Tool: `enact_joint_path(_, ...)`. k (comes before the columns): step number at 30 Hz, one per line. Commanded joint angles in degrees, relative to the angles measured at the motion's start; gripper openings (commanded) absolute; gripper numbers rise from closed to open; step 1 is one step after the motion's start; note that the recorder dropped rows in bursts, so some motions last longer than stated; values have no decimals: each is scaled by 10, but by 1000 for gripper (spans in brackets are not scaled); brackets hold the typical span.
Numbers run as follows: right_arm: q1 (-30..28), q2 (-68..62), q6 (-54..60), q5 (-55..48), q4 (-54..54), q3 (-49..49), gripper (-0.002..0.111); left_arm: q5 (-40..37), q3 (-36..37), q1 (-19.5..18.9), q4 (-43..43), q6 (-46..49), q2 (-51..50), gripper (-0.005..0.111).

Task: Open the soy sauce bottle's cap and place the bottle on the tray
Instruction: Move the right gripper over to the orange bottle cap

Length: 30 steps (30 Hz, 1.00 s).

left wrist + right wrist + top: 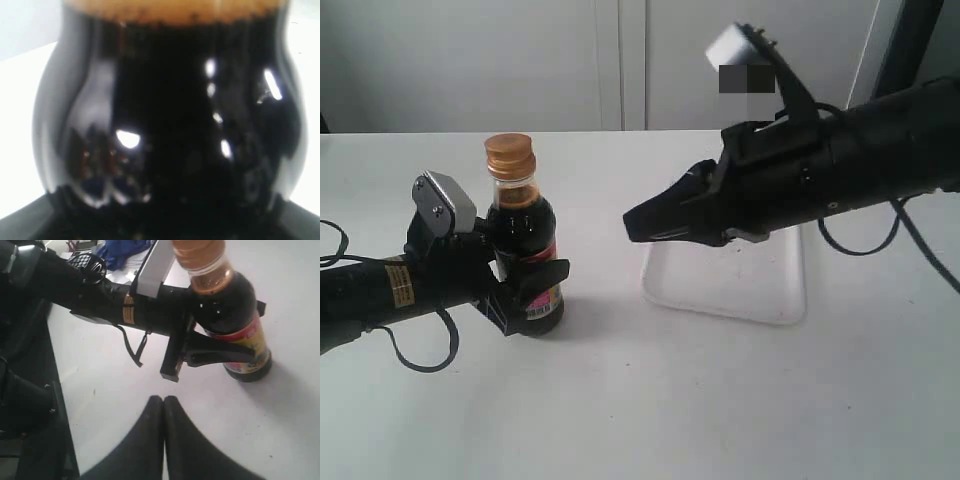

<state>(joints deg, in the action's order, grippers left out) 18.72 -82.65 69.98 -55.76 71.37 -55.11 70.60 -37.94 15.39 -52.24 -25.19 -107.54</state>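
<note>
Left end effector (535, 282), at the left of the table (650, 400), is clamped round the lower body of the soy sauce bottle (525, 225): one black finger (552, 272) crosses the front of the label (548, 295), the other sits behind the glass, so jaws are partway closed w/ the bottle held between them. Bottle stands upright, base on the table, left of centre. Dark liquid reaches approx. to the neck. Cap (509, 155), copper-orange, sits closed on top. Left wrist view is just the bottle's dark belly up close, blurred, w/ glints of light. Right wrist view shows the same grip from the other side: finger wrapped across the bottle over the red and yellow label.

Tray (760, 290), white w/ a low rim, lies flat on the table right of centre, apart from the bottle, nothing on it. Right end effector (632, 224) hangs over the tray's left part, raised off it, tip pointing left toward the bottle but not touching it. Its two fingers (150, 430) are pressed together, nothing between them.
</note>
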Motion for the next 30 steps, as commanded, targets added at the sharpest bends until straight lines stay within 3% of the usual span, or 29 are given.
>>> enact_joint_path(1, 30, -35, -15, -15, 22, -18, 0, -6, -1, 2, -22, -2, 0, 0)
enact_joint_path(13, 77, -116, -33, -36, 97, -83, 0, -6, -1, 2, -22, -2, 0, 0)
enact_joint_path(30, 160, -138, 21, 143, 94, -150, 0, -6, -1, 2, -22, -2, 0, 0)
